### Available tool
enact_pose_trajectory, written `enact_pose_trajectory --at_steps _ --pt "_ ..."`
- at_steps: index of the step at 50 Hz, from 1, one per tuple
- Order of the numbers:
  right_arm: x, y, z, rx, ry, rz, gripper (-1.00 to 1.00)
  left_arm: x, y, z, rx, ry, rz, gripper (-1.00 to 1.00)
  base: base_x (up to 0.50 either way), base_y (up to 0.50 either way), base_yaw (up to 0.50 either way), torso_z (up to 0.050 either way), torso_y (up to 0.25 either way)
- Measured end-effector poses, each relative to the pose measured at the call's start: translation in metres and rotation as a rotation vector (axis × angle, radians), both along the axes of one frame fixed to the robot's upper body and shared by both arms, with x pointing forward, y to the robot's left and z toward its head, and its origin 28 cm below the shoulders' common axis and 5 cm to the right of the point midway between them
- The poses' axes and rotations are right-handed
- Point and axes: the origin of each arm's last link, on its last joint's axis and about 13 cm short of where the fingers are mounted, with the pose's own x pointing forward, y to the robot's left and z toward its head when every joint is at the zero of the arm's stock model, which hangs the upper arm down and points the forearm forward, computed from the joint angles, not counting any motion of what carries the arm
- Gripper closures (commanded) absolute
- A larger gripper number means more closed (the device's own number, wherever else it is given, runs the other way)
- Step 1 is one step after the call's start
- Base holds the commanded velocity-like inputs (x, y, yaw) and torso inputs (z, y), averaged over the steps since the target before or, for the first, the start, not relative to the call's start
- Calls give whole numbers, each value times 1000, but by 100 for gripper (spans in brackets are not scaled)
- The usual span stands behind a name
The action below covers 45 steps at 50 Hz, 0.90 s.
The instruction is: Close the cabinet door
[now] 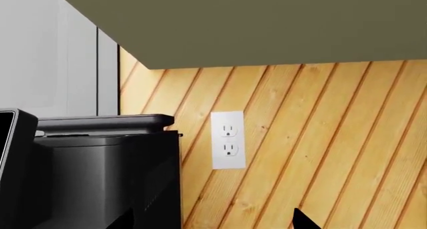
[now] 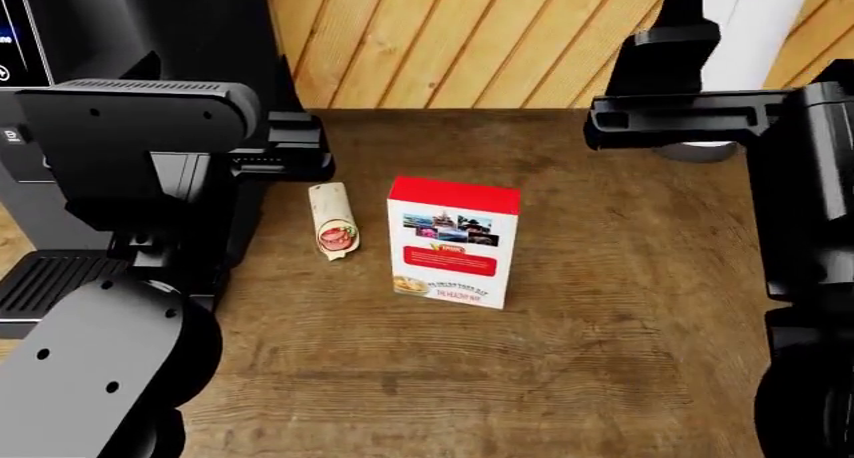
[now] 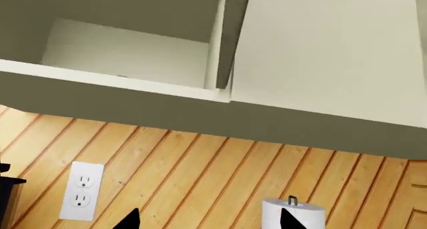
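The right wrist view looks up at the pale wall cabinet (image 3: 200, 109). Its left compartment stands open, and the bare back wall (image 3: 127, 54) shows inside. A pale door panel (image 3: 327, 49) sits beside the opening, its darker edge (image 3: 230, 39) at the divider. I cannot tell if this panel is the open door. My right gripper (image 3: 208, 223) is open and empty, low in front of the wooden wall, well below the cabinet. My left gripper (image 1: 212, 224) is also open and empty, under the cabinet's olive underside (image 1: 267, 24).
A black coffee machine (image 1: 87, 174) stands at the left of the wooden counter (image 2: 561, 378). A wrap (image 2: 331, 221) and a red-and-white box (image 2: 454, 240) lie mid-counter. The slatted wall carries a white outlet (image 1: 228, 139). A paper towel roll (image 3: 293, 216) stands at the right.
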Motion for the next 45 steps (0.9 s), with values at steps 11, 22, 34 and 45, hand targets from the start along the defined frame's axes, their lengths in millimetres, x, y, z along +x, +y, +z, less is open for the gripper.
enact_pose_trajectory --at_steps 11,22,34,45 --pt "-20 -5 4 -10 -50 -14 -100 0 -1 0 1 0 -1 -100 0 0 0 0 0" --pt "-34 -13 10 0 -78 -50 -100 1 -2 -1 2 2 -5 -100 0 0 0 0 0" --pt "-41 -23 19 28 -87 -106 -100 1 -3 -2 -1 3 -11 -100 0 0 0 0 0" --pt "-36 -29 32 42 -87 -141 -100 1 -4 -4 -6 6 -14 -100 0 0 0 0 0"
